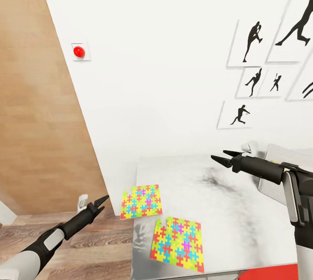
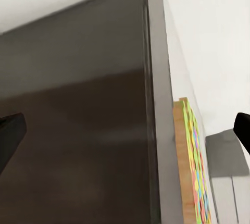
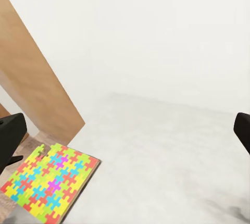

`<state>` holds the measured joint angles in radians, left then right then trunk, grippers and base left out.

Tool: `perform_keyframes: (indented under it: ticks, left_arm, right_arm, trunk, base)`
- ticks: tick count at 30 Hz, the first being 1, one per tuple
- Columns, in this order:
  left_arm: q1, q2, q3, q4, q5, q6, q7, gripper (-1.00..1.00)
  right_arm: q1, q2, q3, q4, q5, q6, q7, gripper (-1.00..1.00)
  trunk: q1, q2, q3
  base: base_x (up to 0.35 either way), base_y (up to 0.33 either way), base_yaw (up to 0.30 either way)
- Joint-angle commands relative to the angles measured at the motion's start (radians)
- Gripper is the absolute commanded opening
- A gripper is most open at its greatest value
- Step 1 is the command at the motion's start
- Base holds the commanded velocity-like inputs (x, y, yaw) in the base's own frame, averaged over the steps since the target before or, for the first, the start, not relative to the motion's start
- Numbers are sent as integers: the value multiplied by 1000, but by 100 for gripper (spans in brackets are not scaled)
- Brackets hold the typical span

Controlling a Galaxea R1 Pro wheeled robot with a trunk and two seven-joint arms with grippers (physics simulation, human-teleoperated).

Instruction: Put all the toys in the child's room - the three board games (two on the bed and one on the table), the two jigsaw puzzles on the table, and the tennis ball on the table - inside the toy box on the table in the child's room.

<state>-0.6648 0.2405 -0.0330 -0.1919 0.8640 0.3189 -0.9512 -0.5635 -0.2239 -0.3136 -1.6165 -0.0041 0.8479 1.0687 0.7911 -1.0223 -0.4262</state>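
Two jigsaw puzzles (image 1: 141,202) (image 1: 178,242) lie flat on the table (image 1: 226,210). The left tool (image 1: 102,202) and the right tool (image 1: 219,156) are both open and hold nothing.

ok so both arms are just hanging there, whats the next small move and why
Probably lower the left end effector toward the nearer-to-wall jigsaw puzzle, whose corner overhangs the table edge beside it. Both end effectors are open and empty, the right end effector hovering above bare tabletop, and both puzzles lie untouched.
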Motion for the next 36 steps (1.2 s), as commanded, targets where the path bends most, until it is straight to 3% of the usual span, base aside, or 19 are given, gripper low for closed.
perform_keyframes:
  ticks: [1, 18, 30, 36]
  left_arm:
    - [-1, 0, -4, 0, 8, 10, -2, 100]
    - [-1, 0, -4, 0, 9, 10, 0, 100]
    - [-1, -1, -3, 0, 9, 11, 2, 100]
    - [0, -4, 0, 0, 15, 6, 21, 100]
  right_arm:
    - [-1, 0, -1, 0, 0, 8, 4, 100]
    - [-2, -1, -2, 0, 1, 8, 4, 100]
    - [-11, -15, -4, 0, 0, 10, 4, 100]
    - [-14, -22, -13, 0, 0, 34, 4, 100]
  trunk:
    - [0, -1, -1]
    - [0, -1, -1]
    - [46, -85, -39]
    - [46, -85, -39]
  base:
    - [0, 0, 0]
    - [0, 0, 0]
    - [0, 0, -8]
    - [0, 0, -207]
